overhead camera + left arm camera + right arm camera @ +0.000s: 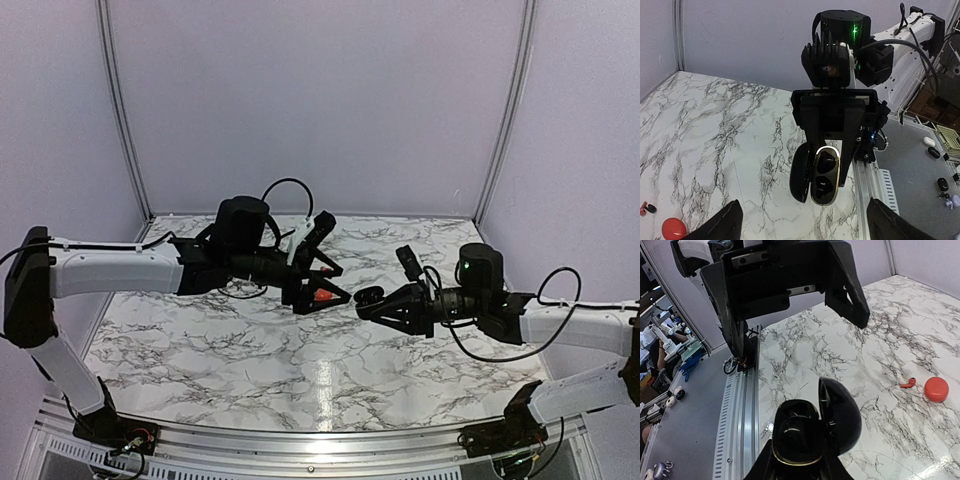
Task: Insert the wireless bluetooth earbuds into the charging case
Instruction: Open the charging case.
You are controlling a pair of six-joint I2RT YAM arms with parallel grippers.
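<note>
- Earbuds: one red earbud point(909, 383) lies on the marble table point(200, 350), just beside a round red case point(936, 389) and not touching it.
- Both rest around the middle of the table. From above, the red case shows under the left arm's fingers.
- A black charging case point(822, 175) is up in the air over the middle of the table, well clear of the red earbud. Its lid is swung open, and a gold rim rings the lower half.
- Two dark rounded shapes sit inside the gold rim. I cannot tell whether they are black earbuds or empty wells.
- The right gripper point(800, 462) has its fingers drawn in narrow around the black charging case, clamping its lower half from both sides. The open side is turned toward the left arm.
- The left gripper point(800, 332) faces that open case from the left, near it but apart. Its fingers point(847, 285) are spread wide with nothing between them.
- A metal rail point(737, 430) runs along the near edge of the table. Beyond it is a grey bench point(920, 175) with a few small scattered pieces, too small to name.
</note>
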